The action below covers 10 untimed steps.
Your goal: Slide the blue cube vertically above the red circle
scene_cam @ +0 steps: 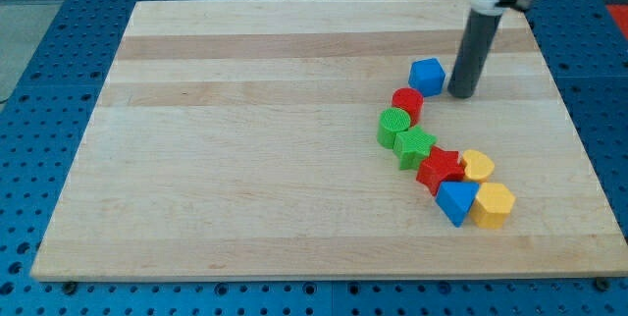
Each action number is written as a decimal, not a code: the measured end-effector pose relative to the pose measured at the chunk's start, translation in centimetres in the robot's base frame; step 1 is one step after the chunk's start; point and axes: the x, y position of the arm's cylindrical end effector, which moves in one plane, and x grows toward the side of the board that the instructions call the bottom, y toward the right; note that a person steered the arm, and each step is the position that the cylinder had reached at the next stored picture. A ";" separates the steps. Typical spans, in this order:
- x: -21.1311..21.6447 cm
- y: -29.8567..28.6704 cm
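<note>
Tip (462,93), rod only with no pincer, sits right of blue cube (427,76) above red circle (407,103); cube looks light, rigid, easily nudged on its flat side.

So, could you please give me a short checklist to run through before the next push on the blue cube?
1. My tip in view: ok, it stands just to the view's right of the blue cube.
2. Tip touching the cube: cannot tell; they look very close, with perhaps a thin gap.
3. Cube relative to the red circle: not ok yet; it sits toward the view's top but offset a little to the view's right.
4. Push direction available: ok, the tip is on the side from which a nudge toward the view's left would line it up.
5. Neighbours: ok, the green circle and green star lie below the red circle, out of that path.
</note>
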 end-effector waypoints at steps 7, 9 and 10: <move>1.1 -16.9; 3.7 -14.5; 0.5 -9.1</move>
